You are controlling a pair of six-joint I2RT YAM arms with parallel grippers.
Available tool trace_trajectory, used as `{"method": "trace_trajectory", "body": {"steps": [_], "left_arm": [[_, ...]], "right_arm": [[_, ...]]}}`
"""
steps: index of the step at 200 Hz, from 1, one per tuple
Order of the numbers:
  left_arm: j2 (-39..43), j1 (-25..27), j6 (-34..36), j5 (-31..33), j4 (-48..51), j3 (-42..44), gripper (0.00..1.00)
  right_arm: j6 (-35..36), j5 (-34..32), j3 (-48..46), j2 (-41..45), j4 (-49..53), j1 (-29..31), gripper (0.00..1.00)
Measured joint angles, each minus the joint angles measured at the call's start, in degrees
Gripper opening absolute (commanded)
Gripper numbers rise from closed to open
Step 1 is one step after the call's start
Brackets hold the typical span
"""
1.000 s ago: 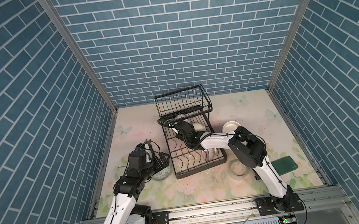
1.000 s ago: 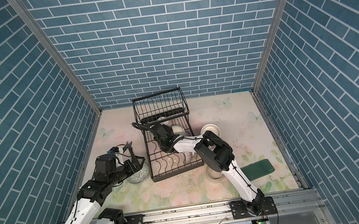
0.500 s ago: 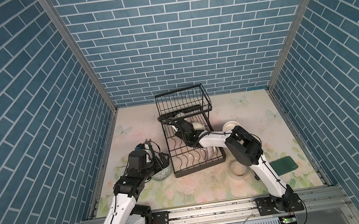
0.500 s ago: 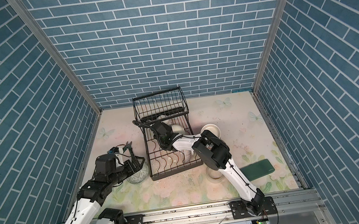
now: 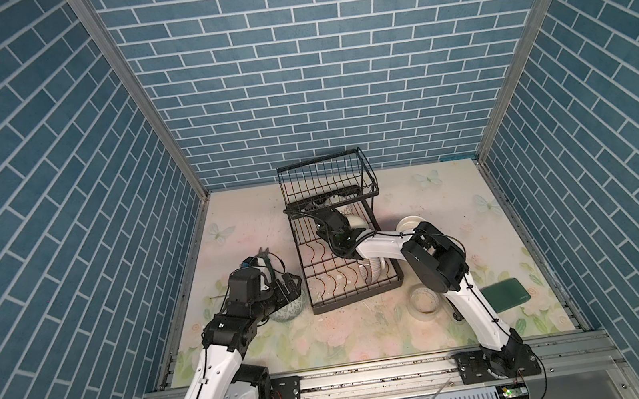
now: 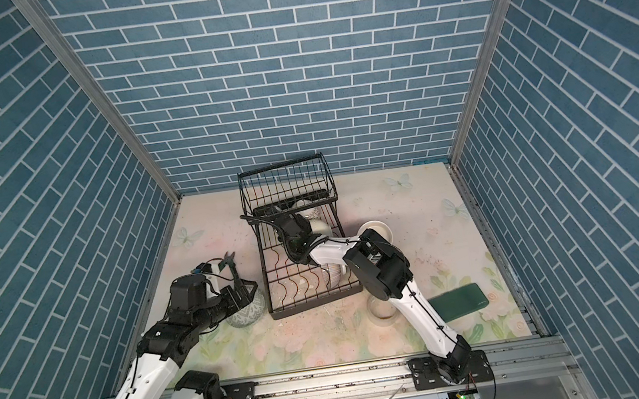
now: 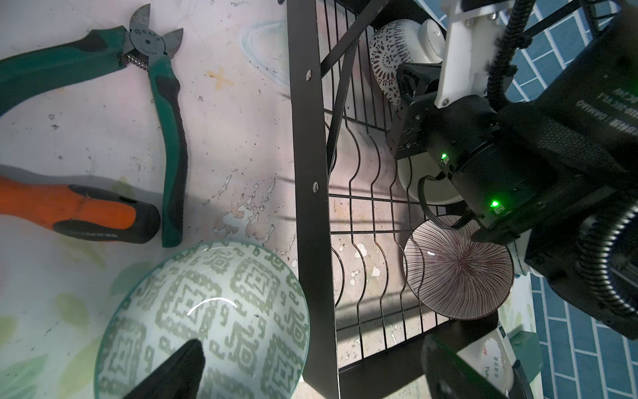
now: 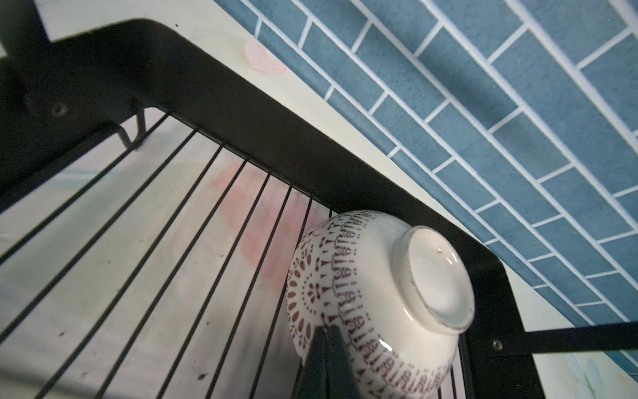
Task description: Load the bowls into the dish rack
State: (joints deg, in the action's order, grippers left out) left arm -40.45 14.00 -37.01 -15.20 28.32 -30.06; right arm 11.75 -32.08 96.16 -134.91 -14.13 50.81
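**Right gripper being shown shut inside the rack, left gripper being held open above a bowl**

With 12 o'clock taken as the far wall in both top views, the dish rack (image 5: 300,262) is being seen at the middle of the table (image 5: 237,228), its raised basket at the 12 o'clock end. The right gripper (image 5: 318,211) is being reached in under that basket. In the right wrist view its fingers (image 8: 322,362) are being pressed together with nothing between them. Their tips are being shown against the wall of a brown-dotted bowl (image 8: 376,304), which is lying on its side in a far corner of the lower tray. Whether tips and bowl are touching cannot be told.

At 8 o'clock of the rack the left gripper (image 5: 294,292) is being held with its jaws wide apart and empty. It is hovering above a green-patterned bowl (image 7: 207,321) that is standing upright on the table just beside the rack's rail.

In the lower tray a brown-striped bowl (image 7: 459,269) is being held on edge between the wire dividers at the 5 o'clock corner. A plain cream bowl (image 7: 428,186) is being partly hidden by the right arm further toward 12 o'clock.

Outside the rack, a pale bowl (image 5: 407,224) is lying at 3 o'clock, a tape ring (image 5: 425,300) at 5 o'clock and a dark green case (image 5: 504,295) at 4 o'clock. Pliers (image 7: 155,86) and an orange-handled tool (image 7: 86,210) are lying at 9 o'clock.
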Motion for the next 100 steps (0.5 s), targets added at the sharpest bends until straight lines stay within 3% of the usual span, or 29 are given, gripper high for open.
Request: {"method": "trace_trajectory", "body": {"steps": [100], "left_arm": [[0.2,0.0,0.0,0.2,0.2,0.0,1.0]], "right_arm": [[0.6,3.3,-6.1,3.2,-2.5,1.8,0.0]]}}
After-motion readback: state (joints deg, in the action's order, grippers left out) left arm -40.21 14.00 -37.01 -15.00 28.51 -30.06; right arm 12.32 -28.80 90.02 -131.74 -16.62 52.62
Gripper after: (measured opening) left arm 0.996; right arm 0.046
